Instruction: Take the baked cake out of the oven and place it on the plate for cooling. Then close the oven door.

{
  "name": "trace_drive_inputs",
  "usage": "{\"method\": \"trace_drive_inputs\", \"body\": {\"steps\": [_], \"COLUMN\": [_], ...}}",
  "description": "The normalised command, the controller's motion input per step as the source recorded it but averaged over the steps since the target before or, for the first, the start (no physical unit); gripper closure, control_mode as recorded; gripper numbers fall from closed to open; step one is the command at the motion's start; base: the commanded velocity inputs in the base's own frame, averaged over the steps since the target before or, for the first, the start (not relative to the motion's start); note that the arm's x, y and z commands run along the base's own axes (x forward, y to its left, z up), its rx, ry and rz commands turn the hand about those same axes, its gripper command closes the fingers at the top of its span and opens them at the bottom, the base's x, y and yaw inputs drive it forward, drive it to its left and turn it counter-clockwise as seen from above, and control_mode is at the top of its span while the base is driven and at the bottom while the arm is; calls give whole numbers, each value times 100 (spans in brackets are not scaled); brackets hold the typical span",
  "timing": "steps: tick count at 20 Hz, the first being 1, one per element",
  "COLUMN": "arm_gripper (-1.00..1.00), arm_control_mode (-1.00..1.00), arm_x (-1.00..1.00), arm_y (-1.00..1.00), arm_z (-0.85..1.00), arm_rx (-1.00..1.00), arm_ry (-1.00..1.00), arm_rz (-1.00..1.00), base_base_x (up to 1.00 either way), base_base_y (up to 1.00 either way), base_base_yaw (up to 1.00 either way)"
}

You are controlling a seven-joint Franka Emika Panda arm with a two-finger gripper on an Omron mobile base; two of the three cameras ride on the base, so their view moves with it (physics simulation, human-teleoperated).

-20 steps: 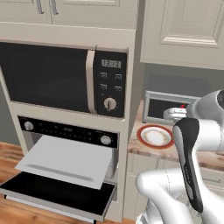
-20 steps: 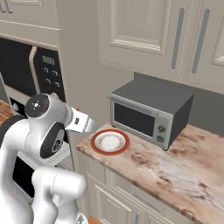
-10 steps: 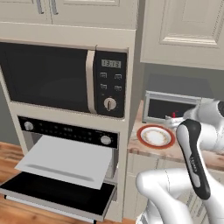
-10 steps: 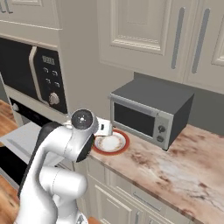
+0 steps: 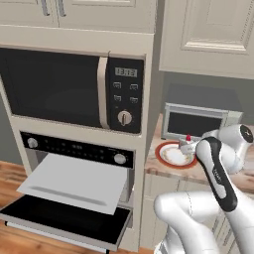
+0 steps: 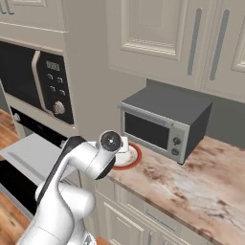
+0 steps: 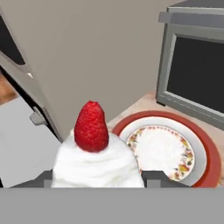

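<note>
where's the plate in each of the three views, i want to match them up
Left base view: the plate sits right of centre on the counter, in front of the toaster oven.
Right base view: the plate is near the middle, partly hidden behind the arm, left of the toaster oven.
Hand view: the plate is lower right, beyond the cake.
Shared landmark: the toaster oven.

A black microwave (image 5: 74,87) sits in the wall unit; a silver toaster oven (image 6: 162,125) stands on the marbled counter (image 6: 191,184).
</note>
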Motion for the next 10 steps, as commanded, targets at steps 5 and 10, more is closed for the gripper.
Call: {"method": "trace_drive_inputs", "body": {"steps": [5, 10], "arm_gripper": [100, 100], "arm_control_mode": [-100, -100], "arm_x": [37, 40], "arm_y": [-25, -24], "arm_z": [-22, -32], "arm_rx": [0, 0], "arm_ry": [0, 0], "arm_rz": [7, 7], "base_base_x": [0, 0], "base_base_y": [0, 0], "base_base_yaw": [0, 0]}}
